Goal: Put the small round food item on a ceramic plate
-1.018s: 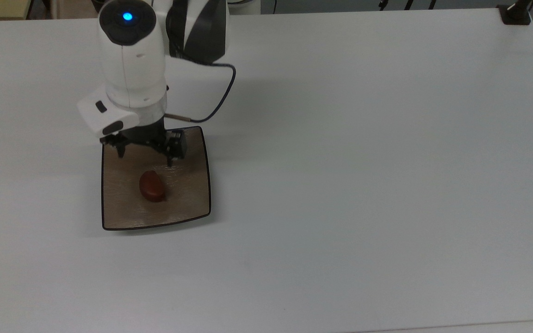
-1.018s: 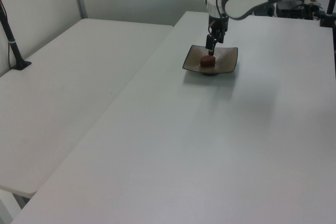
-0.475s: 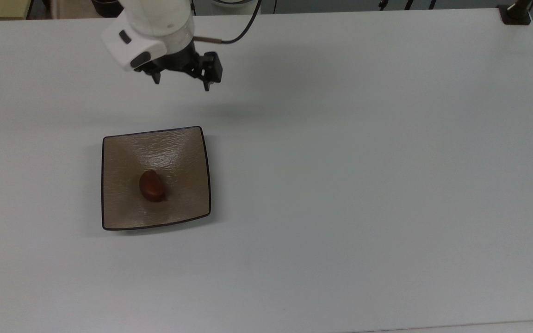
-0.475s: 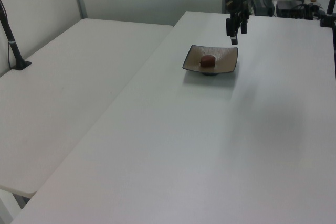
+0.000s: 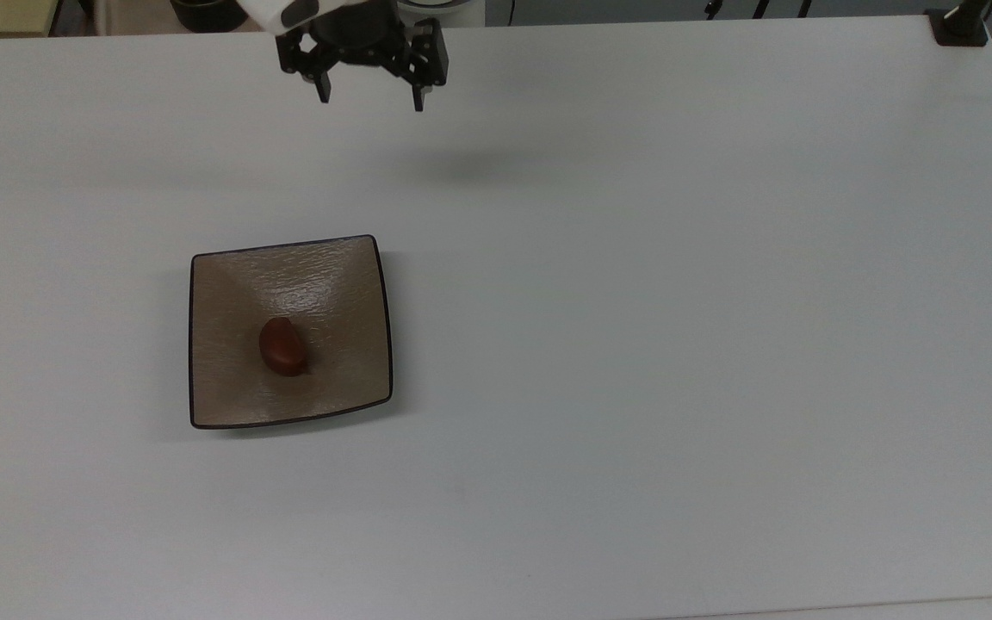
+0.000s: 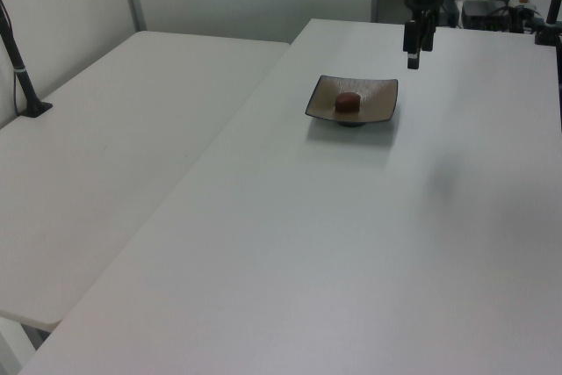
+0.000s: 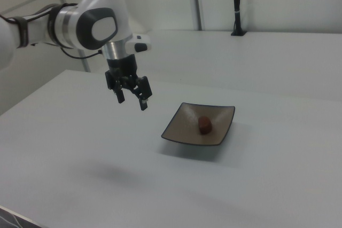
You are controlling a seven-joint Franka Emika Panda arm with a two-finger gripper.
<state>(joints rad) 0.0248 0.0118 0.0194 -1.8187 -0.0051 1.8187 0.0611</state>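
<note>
- The food item (image 5: 282,346) is a glossy reddish-brown oval lump. It lies on the plate (image 5: 229,396), near the centre of the dished surface, slightly toward the top view's lower left. It also shows in the left view (image 6: 349,101) and the right view (image 7: 204,124).
- The plate is square, tan-brown, with a thin dark rim and rounded corners. It sits flat on the tabletop (image 5: 677,344); see also the left view (image 6: 373,110) and the right view (image 7: 179,132).
- The hand (image 5: 369,93) hangs above the tabletop, well apart from the plate, toward the top view's upper edge. Its two dark fingers are spread apart and hold nothing.
- In the right view the hand (image 7: 131,99) is to the plate's left, raised, fingers pointing down. In the left view the hand (image 6: 413,52) is above and to the right of the plate.
- The arm (image 7: 80,25) is white with dark joints.
- A dark post base (image 5: 959,26) is clamped at the tabletop's corner, at the top view's upper right.
</note>
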